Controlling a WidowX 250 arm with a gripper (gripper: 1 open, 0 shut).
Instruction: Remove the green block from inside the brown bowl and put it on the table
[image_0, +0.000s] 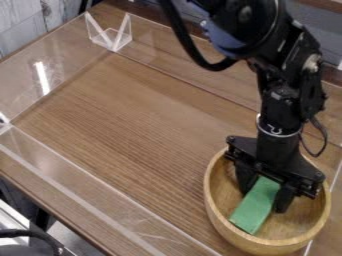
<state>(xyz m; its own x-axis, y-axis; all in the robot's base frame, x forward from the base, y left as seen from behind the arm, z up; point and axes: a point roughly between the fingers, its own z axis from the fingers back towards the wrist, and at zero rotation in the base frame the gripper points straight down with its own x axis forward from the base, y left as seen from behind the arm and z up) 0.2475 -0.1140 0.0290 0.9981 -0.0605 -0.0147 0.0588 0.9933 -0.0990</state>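
Observation:
The brown bowl (213, 193) stands at the table's (134, 110) near right corner. The green block (254, 211) lies tilted inside it, its lower end toward the front and its upper end leaning toward the back. My black gripper (271, 187) points straight down into the bowl. Its fingers are drawn in against the upper end of the block, which they partly hide. The block's lower end rests on the bowl's floor.
A low clear plastic wall (60, 170) borders the table at left and front. A small clear plastic stand (110, 33) sits at the far back left. The arm's black body and cables rise above the bowl.

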